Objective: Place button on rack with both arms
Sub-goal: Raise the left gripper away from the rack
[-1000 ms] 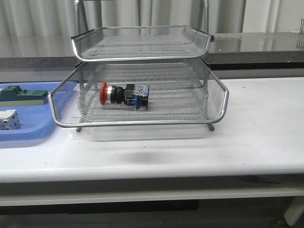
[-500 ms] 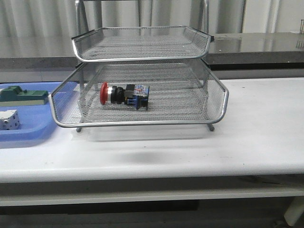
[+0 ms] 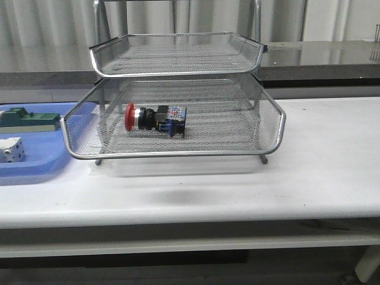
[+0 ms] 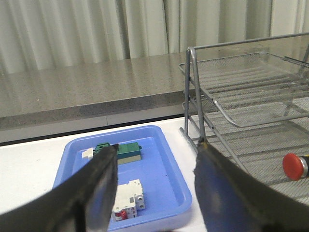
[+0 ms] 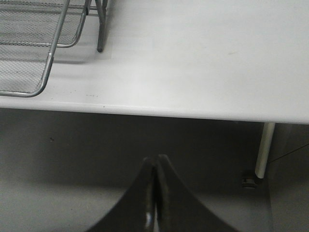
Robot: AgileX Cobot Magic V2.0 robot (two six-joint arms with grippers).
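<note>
Left hand (image 4: 154, 193) hangs with its black fingers spread and empty; the right hand (image 5: 155, 193), fingertips pressed together on nothing, sits back off the white desk (image 3: 320, 172) edge. Between the earlier front views and this one nothing shifts. Farther in, the red-headed push-button with black collar and blue rear block (image 3: 155, 119) lies on its side in the lower tray of the silver wire-mesh rack (image 3: 178, 151), head toward nine o'clock. Placement looks finished, both arms clear.
</note>
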